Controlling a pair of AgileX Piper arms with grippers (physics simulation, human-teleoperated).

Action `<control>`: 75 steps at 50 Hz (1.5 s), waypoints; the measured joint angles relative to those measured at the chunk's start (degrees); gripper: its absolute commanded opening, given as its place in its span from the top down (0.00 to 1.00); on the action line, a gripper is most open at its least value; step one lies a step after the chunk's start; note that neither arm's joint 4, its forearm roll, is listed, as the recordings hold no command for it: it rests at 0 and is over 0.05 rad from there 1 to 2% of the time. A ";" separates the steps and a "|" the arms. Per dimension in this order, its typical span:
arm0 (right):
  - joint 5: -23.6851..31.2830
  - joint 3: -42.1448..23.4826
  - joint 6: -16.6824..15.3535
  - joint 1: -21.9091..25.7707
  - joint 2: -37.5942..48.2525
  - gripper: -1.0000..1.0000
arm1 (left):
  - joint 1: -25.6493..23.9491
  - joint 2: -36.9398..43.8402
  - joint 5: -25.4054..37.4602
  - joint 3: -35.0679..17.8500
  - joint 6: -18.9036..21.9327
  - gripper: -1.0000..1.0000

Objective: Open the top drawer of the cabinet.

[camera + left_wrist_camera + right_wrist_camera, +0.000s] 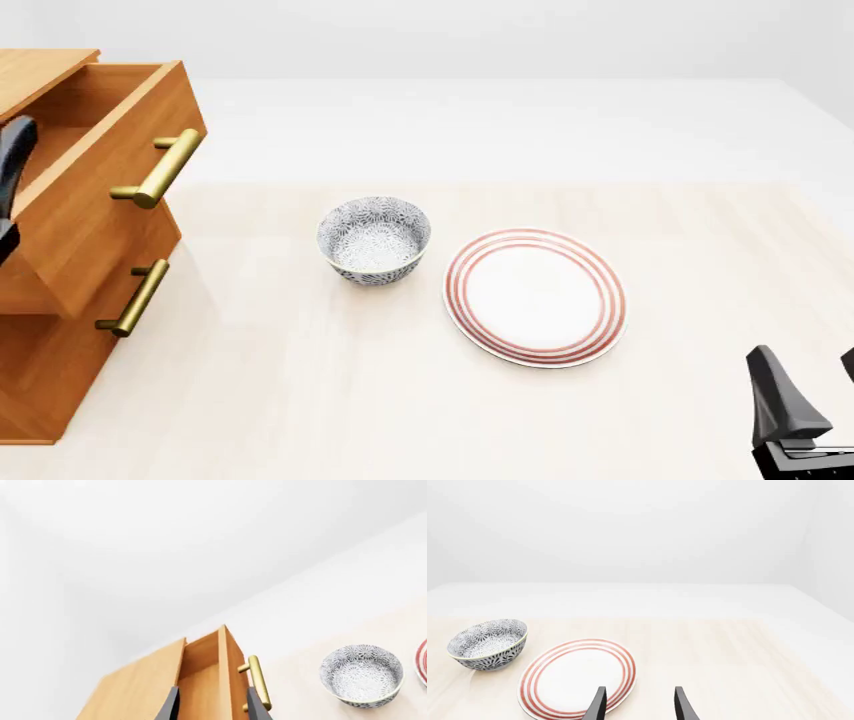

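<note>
Reading top drawer (100,180): it stands pulled well out of cabinet (47,380) at table's left; opening looks essentially done. Your left gripper (212,705) straddles its front panel, jaws parted; right gripper (639,705) idles open, empty.

I see a blue-patterned bowl (375,238) upright on the pale wooden table (334,400), with a red-ringed white plate (535,295) lying flat just beside it.

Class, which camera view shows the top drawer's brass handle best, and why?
The front view: the brass handle shows whole on the pulled-out top drawer. The left wrist view shows the handle inside the frame, slightly overlapped by a dark jaw. The right wrist view misses it entirely.
</note>
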 measured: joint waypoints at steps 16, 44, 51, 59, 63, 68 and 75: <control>0.00 0.00 -0.01 0.00 0.00 0.00 | 0.66 1.60 8.34 -6.97 -9.40 0.00; 0.00 0.00 0.00 0.00 0.00 0.00 | 3.16 6.41 27.54 -21.52 -19.76 0.00; 0.00 0.00 0.00 0.00 0.00 0.00 | 3.15 8.21 30.76 -24.17 -21.11 0.00; 0.00 0.00 0.00 0.00 0.00 0.00 | 3.37 10.12 33.73 -26.35 -22.73 0.00; 0.00 0.00 0.00 0.00 0.00 0.00 | 3.68 11.08 35.01 -27.18 -23.26 0.00; 0.00 0.00 0.00 0.00 0.00 0.00 | 4.15 12.10 36.58 -28.08 -24.13 0.00; 0.00 0.00 0.00 0.00 0.00 0.00 | 4.94 13.36 38.42 -28.52 -25.33 0.00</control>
